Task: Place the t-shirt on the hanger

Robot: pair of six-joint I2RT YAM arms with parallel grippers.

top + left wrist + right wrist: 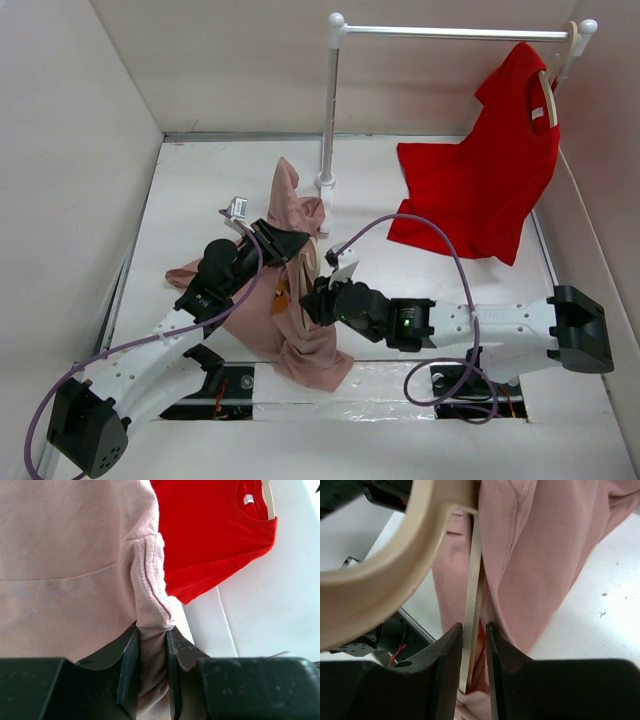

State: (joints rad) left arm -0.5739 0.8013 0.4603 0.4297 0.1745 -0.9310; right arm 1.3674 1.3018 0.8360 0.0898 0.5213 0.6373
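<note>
The dusty pink t-shirt [312, 358] hangs bunched at the table's middle, with one end trailing on the surface. My left gripper [296, 243] is shut on a gathered fold of it; the left wrist view shows the t-shirt [60, 555] pinched in that gripper [153, 630]. The pale hanger [311, 262] stands upright inside the shirt. In the right wrist view its hook [385, 585] curves at upper left and its thin arm [474, 580] runs down between the jaws of my right gripper [474, 626]. The arm lies against one jaw, with a slim gap holding t-shirt [545, 555] fabric beside the other.
A white rack pole [328, 110] stands behind the shirt, its rail [450, 32] running right. A bright red shirt [480, 190] on a matching hanger [549, 100] hangs from it at the right wall. That red shirt [210, 535] fills the left wrist view's upper right. White walls enclose the table.
</note>
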